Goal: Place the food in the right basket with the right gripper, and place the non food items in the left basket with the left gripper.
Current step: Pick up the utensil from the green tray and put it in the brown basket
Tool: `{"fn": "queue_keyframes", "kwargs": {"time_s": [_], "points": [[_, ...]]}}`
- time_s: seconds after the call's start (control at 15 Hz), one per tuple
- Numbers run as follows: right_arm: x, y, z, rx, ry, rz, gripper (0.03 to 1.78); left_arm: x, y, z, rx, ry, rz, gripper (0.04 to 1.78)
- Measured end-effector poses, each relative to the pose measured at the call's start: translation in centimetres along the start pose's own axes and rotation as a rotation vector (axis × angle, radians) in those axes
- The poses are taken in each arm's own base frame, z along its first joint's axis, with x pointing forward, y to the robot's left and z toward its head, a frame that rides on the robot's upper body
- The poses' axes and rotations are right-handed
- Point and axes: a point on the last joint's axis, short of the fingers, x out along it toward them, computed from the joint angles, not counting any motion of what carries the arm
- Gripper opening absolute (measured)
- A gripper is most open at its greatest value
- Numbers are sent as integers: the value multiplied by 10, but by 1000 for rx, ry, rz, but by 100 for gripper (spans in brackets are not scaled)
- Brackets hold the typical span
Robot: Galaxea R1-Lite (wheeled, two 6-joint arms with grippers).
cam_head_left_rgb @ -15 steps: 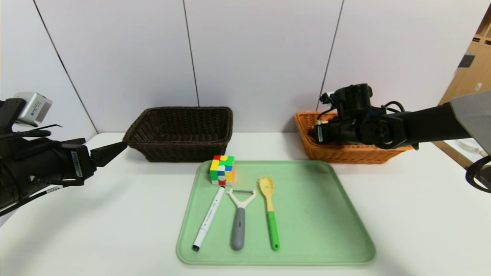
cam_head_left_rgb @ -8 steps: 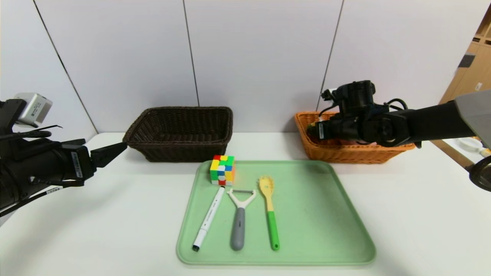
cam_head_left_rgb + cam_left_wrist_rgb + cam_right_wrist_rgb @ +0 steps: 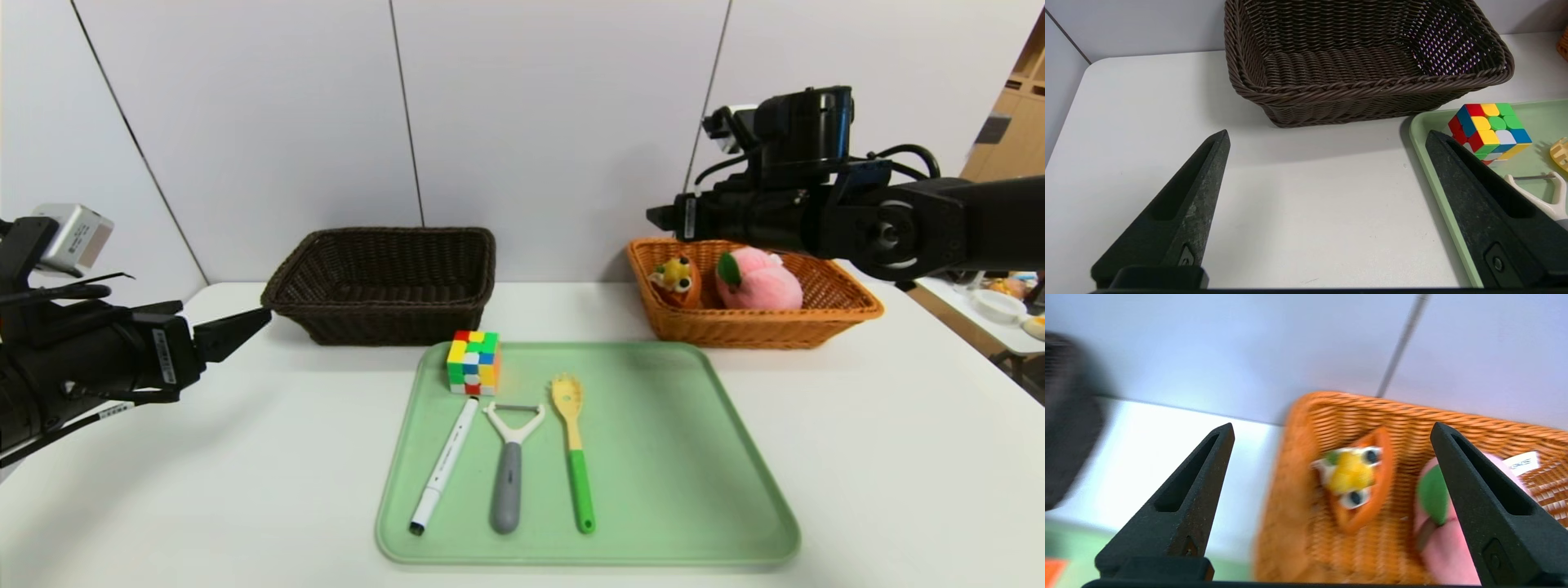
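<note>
While my right gripper (image 3: 663, 217) hangs in the air above the near-left corner of the orange basket (image 3: 849, 312), its fingers are spread wide with nothing between them, as the right wrist view shows. Both food items lie inside that basket: the cake slice (image 3: 676, 278) leans against the left wall, and the plush peach (image 3: 758, 280) sits just beside it toward the middle, leaf facing the cake.

My left gripper (image 3: 245, 324) is well above the table (image 3: 204, 457), near the front-left corner of the dark basket (image 3: 384, 282). The left wrist view shows its fingers (image 3: 1184, 212) wide apart and gripping nothing. I see only bare weave inside that basket.

All four non-food items sit on the green tray (image 3: 694, 490) in front of the two baskets. The puzzle cube (image 3: 473, 363) stands at the tray's far-left corner. Nearer to me, three things lie side by side: the marker pen (image 3: 443, 466) on the left, slanted, its far end close to the cube; the peeler (image 3: 511, 465) in the middle, blade end away from me; the spork (image 3: 572, 449) on the right, green handle toward me
</note>
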Motion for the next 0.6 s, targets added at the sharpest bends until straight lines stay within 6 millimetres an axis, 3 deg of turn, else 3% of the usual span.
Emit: {"fn": "queue_keyframes", "kwargs": {"time_s": [0.27, 0.6], "points": [[-45, 47, 5, 45, 93, 99, 168, -1, 0, -2, 4, -20, 0, 169], [-79, 88, -29, 21, 396, 150, 169, -3, -1, -1, 6, -34, -1, 169]]}}
